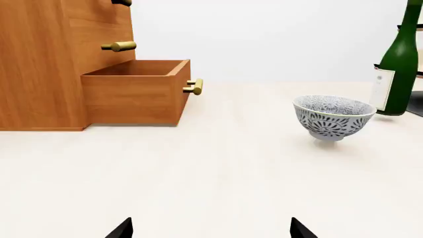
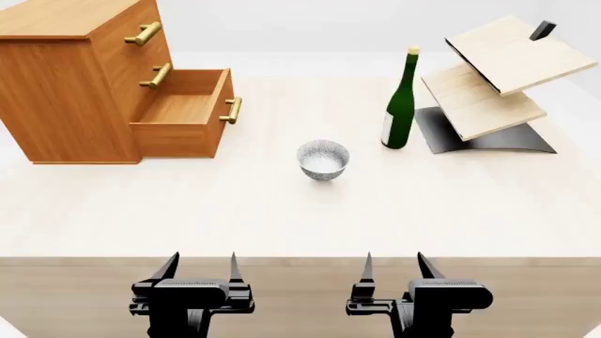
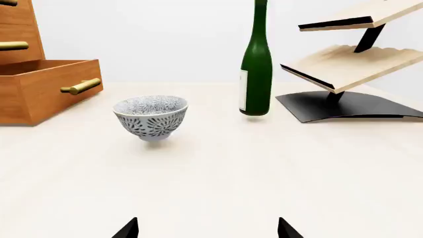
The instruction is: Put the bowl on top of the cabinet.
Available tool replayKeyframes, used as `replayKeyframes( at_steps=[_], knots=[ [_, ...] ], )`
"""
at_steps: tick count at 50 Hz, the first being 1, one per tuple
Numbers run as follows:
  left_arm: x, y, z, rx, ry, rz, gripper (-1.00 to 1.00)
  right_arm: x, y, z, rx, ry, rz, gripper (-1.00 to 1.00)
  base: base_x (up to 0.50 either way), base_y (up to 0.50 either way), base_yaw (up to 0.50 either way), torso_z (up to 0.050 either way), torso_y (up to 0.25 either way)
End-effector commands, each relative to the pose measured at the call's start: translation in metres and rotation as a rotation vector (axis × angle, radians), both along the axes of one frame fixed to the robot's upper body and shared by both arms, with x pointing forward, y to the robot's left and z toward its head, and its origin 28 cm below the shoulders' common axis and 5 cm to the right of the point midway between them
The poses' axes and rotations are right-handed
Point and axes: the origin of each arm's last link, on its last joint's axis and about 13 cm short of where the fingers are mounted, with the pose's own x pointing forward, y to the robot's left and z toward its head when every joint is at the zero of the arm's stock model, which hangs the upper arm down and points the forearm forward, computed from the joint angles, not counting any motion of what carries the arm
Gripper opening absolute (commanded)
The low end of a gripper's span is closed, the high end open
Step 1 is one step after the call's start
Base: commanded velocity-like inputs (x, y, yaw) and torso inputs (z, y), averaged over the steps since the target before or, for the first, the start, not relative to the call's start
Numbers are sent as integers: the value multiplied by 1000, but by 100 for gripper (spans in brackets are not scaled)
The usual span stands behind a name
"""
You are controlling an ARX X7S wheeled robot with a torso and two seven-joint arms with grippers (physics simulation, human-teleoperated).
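The bowl (image 2: 324, 159) stands upright in the middle of the table, white with a dark leaf pattern; it also shows as the bowl (image 1: 334, 118) and the bowl (image 3: 151, 117). The cabinet (image 2: 66, 77) is at the far left, orange-brown, its flat top bare and its bottom drawer (image 2: 183, 113) pulled out. Both grippers hang at the table's near edge, well short of the bowl. My left gripper (image 2: 200, 266) is open and holds nothing, as is my right gripper (image 2: 393, 265). Only the fingertips (image 1: 122, 229) show in each wrist view.
A green wine bottle (image 2: 400, 105) stands right of the bowl. Behind it a pale slanted two-tier wooden rack (image 2: 493, 74) sits on a black base. The open drawer with its brass handle (image 2: 232, 110) juts toward the table's middle.
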Motion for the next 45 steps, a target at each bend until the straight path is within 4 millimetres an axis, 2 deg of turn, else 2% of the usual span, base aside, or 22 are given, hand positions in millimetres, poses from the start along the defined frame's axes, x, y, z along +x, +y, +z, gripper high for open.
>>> replayKeyframes(
  at_steps=[1, 25, 38, 45],
  knots=[
    [-2, 0, 1, 4, -6, -2, 100, -1, 0, 1, 5, -6, 5, 100, 0, 0, 0, 0, 0],
    [-7, 1, 12, 46, 15, 9, 100, -5, 1, 11, 11, -3, 14, 100, 0, 0, 0, 0, 0],
    [-18, 3, 36, 60, 2, 13, 100, -25, 4, 48, 0, -39, 33, 100, 0, 0, 0, 0, 0],
    [-24, 5, 47, 56, -9, 15, 100, -28, 5, 53, -4, -43, 44, 100, 0, 0, 0, 0, 0]
  ],
)
